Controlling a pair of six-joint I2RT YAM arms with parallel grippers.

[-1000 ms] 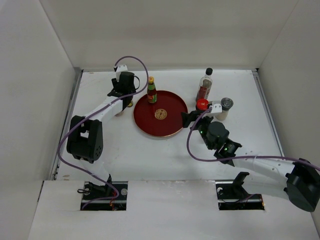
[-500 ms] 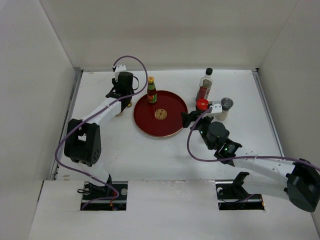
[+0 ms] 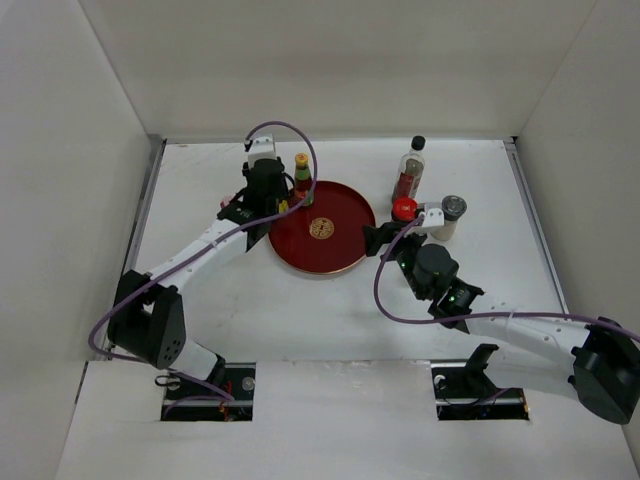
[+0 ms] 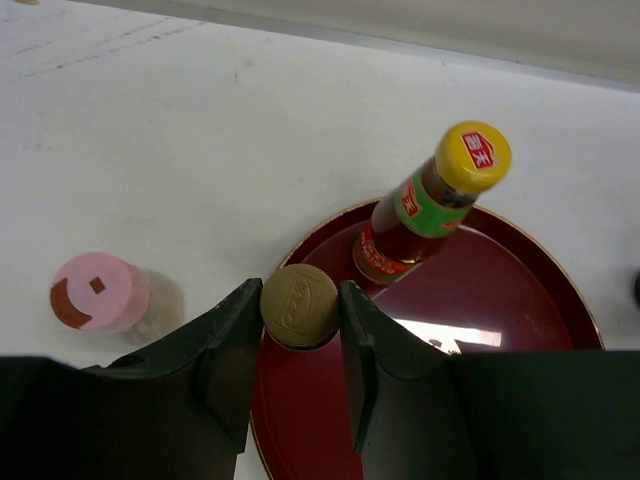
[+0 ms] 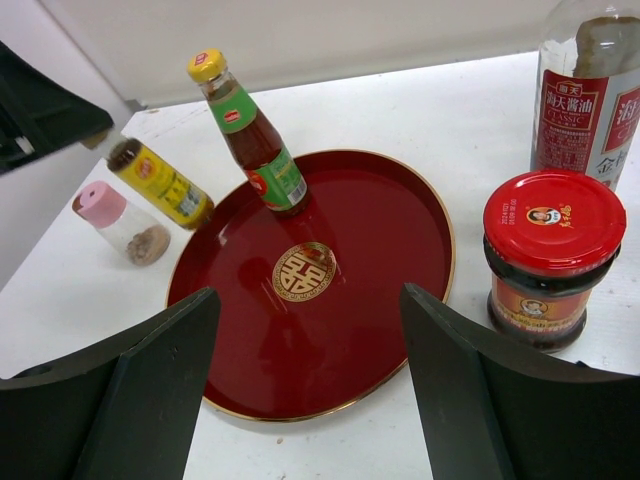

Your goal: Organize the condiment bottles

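The left hand (image 4: 299, 302), pinching the yellow bottle (image 5: 160, 183) by its cap, has just carried it to the tray's (image 3: 340, 245) left rim beside the red sauce bottle (image 5: 255, 135), so set-down looks next, while the right hand (image 5: 307, 300) hangs spread.

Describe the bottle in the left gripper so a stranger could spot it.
Find the round red tray, then its left rim, where the left gripper is. The yellow bottle pinched there is slim with a dull gold cap, unlike the pink-capped shaker and the yellow-capped red sauce bottle beside it.
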